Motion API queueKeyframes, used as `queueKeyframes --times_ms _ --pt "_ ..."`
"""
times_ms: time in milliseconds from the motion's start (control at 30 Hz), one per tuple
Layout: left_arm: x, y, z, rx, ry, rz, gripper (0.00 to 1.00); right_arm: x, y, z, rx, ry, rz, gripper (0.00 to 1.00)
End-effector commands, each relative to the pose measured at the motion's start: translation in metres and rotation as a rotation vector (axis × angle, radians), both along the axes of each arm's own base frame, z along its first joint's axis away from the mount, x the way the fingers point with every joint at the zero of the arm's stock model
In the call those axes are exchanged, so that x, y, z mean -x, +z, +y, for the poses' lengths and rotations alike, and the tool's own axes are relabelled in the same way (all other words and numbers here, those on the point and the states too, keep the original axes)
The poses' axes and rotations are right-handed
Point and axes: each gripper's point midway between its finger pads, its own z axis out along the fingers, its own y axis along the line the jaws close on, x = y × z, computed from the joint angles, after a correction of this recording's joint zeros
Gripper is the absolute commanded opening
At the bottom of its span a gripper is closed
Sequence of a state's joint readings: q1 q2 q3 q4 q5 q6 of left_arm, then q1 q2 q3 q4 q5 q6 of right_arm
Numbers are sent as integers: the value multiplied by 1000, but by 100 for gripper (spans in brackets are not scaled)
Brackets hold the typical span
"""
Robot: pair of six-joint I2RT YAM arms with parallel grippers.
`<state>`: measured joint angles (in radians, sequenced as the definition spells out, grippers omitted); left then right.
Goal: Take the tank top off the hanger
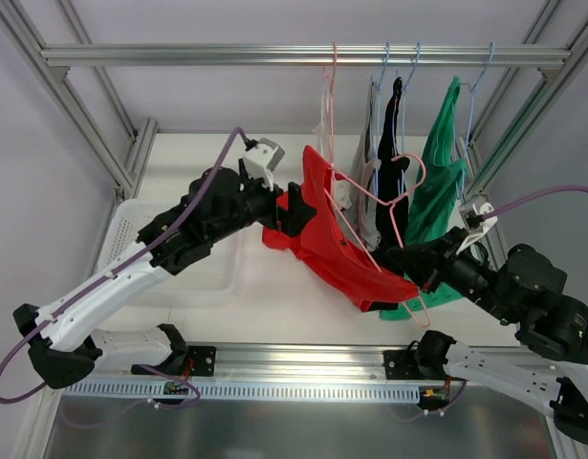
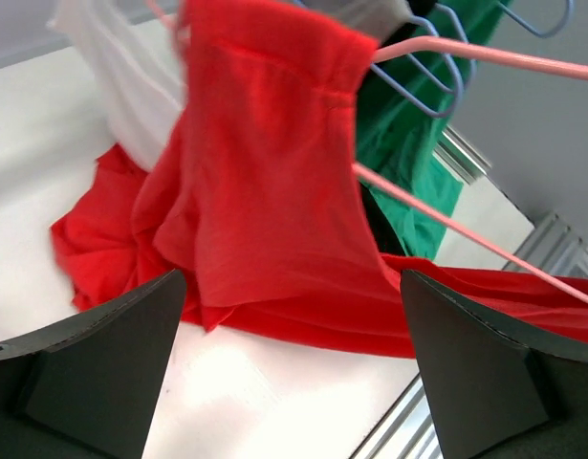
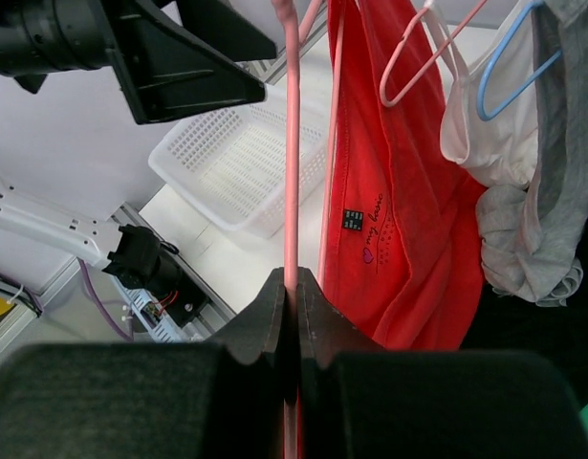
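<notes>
Top view, edges: the rail [image 1: 294, 54] runs across the far side, with frame posts slanting down on either flank; the white basket [image 1: 131, 239] sits at the left edge of the worktop [image 1: 265, 282].
Top view, open room: there is bare worktop between the basket and the hanging clothes. To the right it is crowded with the black garment [image 1: 395, 143] and the green garment [image 1: 445, 172].
Top view, task thing: the red tank top [image 1: 337, 229] is draped on the pink hanger [image 1: 394, 203], which is tilted and off the rail, in the middle between the two arms.
Top view, grippers: the left gripper [image 1: 298, 212] is at the top's left edge. The right gripper [image 1: 399, 258] is at the hanger's lower right.

Left wrist view, gripper: its jaws are spread wide, with nothing pinched.
Left wrist view, task thing: the red cloth hangs ahead of and between the fingers, with a strap looped over a hanger arm and its lower folds on the worktop. I cannot tell whether it touches the gripper.
Left wrist view, edges: the white garment [image 2: 131, 86] is just behind on the left, and the green one is on the right.

Right wrist view, gripper: it is clamped tight on the pink hanger's wire.
Right wrist view, task thing: the red top hangs just right of the gripped wire.
Right wrist view, surroundings: the grey garment [image 3: 547, 191] and a blue hanger [image 3: 513, 72] crowd the right, while the basket lies beyond on the left.
</notes>
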<state>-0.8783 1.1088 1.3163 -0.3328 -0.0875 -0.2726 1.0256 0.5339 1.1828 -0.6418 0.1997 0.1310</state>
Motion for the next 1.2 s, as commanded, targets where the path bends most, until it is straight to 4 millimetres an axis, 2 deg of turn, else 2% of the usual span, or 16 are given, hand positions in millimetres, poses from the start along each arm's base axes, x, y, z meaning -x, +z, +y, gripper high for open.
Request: queueKeyframes --times_ms 0,133,233,333,367,400,567,667,700,800,867,967,1067,1100,1133,1167 --pt "0 39 -31 69 -102 -144 97 14 18 -4 -78 48 -12 0" --pt "-9 45 -55 95 -135 -145 86 25 23 -4 -97 100 -6 0" --pt "-19 41 -59 80 -92 -140 64 28 24 -4 -95 112 -4 0" --pt "-28 34 -58 64 -51 -136 28 30 24 -4 -96 124 -6 0" --pt "-29 32 -57 63 -38 -132 9 31 25 -6 -99 123 -8 0" --pt "-28 31 -53 62 -28 -131 1 28 23 -8 -94 103 -10 0" --pt "-17 34 -28 89 21 -138 0 25 14 -21 -58 56 -14 0" --pt "-12 37 -8 104 64 -154 0 40 8 -25 -41 120 -20 0" --pt "-10 37 0 110 85 -160 0 51 5 -25 -38 179 -26 0" --pt "-17 36 29 137 234 -154 0 80 -10 -27 11 330 -33 0" --pt "-18 31 38 154 285 -136 0 88 -10 -37 -15 339 -54 0" --pt "-14 19 33 153 254 -105 0 97 -2 -50 -54 347 -112 0" --pt "6 1 9 158 92 -47 0 97 15 -52 -102 347 -182 0" --pt "25 -12 -6 154 -43 -10 0 92 16 -46 -104 339 -194 0" --pt "36 -14 -16 173 -125 -8 0 88 34 -41 -162 333 -254 0" --pt "50 -18 -24 188 -211 0 0 81 40 -32 -180 325 -272 0"
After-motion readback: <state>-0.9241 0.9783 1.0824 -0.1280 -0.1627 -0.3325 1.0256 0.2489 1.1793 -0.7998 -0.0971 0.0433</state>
